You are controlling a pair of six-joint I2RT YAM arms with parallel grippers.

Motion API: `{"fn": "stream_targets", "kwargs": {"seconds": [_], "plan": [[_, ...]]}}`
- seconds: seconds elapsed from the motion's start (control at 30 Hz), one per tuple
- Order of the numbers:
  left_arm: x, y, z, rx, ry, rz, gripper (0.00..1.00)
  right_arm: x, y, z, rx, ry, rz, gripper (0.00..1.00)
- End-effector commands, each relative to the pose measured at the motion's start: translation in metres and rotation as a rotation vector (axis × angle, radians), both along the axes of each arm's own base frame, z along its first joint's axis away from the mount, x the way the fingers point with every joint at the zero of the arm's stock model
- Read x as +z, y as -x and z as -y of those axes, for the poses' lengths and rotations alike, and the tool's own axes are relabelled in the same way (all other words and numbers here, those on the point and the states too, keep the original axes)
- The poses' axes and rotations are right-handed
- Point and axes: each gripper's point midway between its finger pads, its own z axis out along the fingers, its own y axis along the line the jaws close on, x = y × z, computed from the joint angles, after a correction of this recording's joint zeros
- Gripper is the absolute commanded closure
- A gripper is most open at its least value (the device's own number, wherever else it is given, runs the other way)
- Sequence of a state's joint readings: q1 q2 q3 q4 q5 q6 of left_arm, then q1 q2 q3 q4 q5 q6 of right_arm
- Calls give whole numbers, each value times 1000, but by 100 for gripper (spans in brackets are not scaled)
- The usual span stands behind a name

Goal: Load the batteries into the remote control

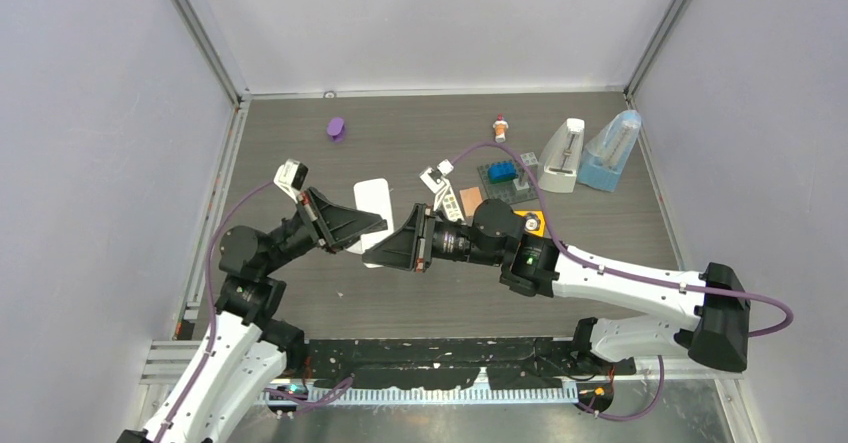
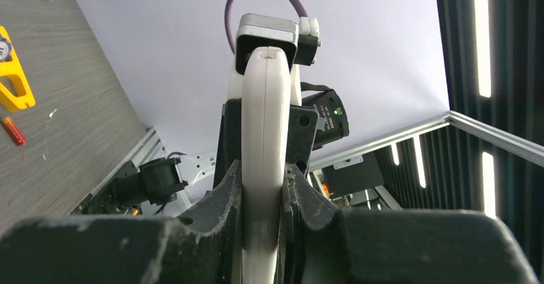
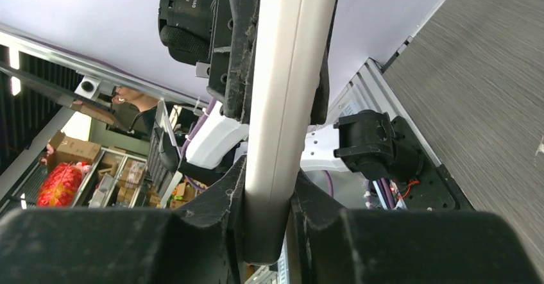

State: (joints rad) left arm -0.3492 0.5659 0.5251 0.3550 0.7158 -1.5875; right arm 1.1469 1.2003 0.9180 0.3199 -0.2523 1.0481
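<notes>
Left gripper [image 2: 263, 191]: clenched on the remote [image 2: 263, 130], held edge-on off the table [image 2: 77, 104].
Right gripper [image 3: 272, 197]: fingers pressed to both faces of the same remote at its other end, so grasping.
Step, as I judge it: two-handed hold to open or turn the remote. Compartment not visible.
One red-orange battery [image 2: 13, 131] lies on the table near a yellow part [image 2: 14, 72], well apart from the remote.
Next: expose the compartment and free one gripper for that battery.
</notes>
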Motion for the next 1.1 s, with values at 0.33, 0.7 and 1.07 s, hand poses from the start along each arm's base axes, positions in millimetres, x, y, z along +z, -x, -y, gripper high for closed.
{"fn": "stream_targets", "kwargs": {"seconds": [0.33, 0.7, 1.07], "plan": [[11, 20, -17, -47, -201, 154, 42, 23, 25, 14, 237, -46, 103, 95], [-3, 26, -13, -166, -242, 130, 58, 28, 42, 7, 416, -34, 141, 94], [-13, 24, -14, -179, -262, 99, 100, 18, 29, -1, 370, 21, 120, 78]]}}
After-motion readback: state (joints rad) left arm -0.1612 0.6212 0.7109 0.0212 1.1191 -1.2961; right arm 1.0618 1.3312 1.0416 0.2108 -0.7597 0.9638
